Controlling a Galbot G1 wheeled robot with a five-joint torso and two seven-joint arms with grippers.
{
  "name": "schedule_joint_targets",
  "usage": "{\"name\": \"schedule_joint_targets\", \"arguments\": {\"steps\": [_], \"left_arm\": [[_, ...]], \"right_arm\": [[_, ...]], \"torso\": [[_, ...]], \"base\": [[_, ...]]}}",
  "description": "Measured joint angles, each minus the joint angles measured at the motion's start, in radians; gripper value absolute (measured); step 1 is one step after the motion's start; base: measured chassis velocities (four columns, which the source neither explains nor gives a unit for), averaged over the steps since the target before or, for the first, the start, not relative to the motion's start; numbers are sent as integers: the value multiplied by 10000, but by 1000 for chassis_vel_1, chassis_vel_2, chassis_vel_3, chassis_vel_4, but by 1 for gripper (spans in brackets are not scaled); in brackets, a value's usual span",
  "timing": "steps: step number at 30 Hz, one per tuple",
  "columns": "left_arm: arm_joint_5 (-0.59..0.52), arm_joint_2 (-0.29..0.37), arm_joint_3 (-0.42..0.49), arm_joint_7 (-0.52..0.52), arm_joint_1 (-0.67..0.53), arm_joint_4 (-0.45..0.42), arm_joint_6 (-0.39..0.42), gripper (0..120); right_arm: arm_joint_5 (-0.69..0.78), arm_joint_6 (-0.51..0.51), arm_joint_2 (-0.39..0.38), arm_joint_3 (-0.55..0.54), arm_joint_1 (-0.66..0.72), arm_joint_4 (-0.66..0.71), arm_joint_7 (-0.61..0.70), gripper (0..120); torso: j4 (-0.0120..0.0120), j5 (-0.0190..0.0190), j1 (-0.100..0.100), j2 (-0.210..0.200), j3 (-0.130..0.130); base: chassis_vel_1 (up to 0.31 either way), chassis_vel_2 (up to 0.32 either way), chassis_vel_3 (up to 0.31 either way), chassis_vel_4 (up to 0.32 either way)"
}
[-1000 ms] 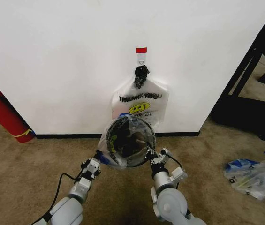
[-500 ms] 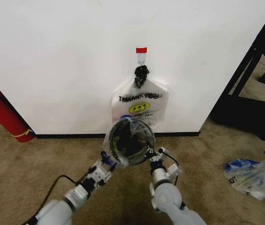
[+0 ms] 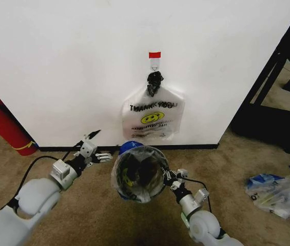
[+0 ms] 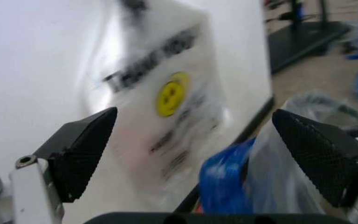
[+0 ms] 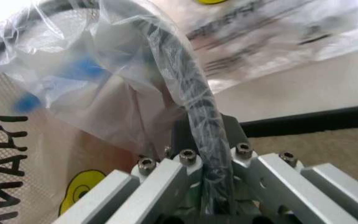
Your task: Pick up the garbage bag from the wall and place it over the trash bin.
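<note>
The black mesh trash bin [image 3: 146, 173] is in front of me, its mouth facing up, with the translucent garbage bag [image 3: 123, 180] stretched over its rim. My right gripper [image 3: 168, 177] is shut on the right side of that rim through the plastic. In the right wrist view the bagged rim [image 5: 191, 93] runs between the fingers [image 5: 166, 175] of the right gripper [image 5: 205, 140]. My left gripper [image 3: 92, 147] is open, left of the bin and apart from it. Between the black pads [image 4: 82, 149] of the left gripper [image 4: 197, 154] shows a blue patch of the bag [image 4: 225, 179].
A similar flat bag [image 3: 153, 115] with a black knotted top hangs from the red-taped hook [image 3: 154, 55] on the white wall [image 3: 73, 61]. A red fire extinguisher [image 3: 3, 128] leans at the left. A black frame [image 3: 273, 77] and a clear-and-blue plastic bundle [image 3: 277, 192] lie to the right.
My left gripper has let go of the bin's left side, opened, and swung left toward the wall. The bin with its bag has come lower and nearer, still held by the right gripper.
</note>
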Motion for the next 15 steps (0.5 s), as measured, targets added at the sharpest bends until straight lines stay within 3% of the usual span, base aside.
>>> {"name": "schedule_joint_targets", "arguments": {"steps": [15], "left_arm": [[629, -52, 249, 937, -559, 1415, -400, 98]], "right_arm": [[-389, 7, -300, -176, -196, 224, -1533, 0]], "torso": [[2, 2, 0, 0, 0]], "base": [[0, 0, 0, 0]]}}
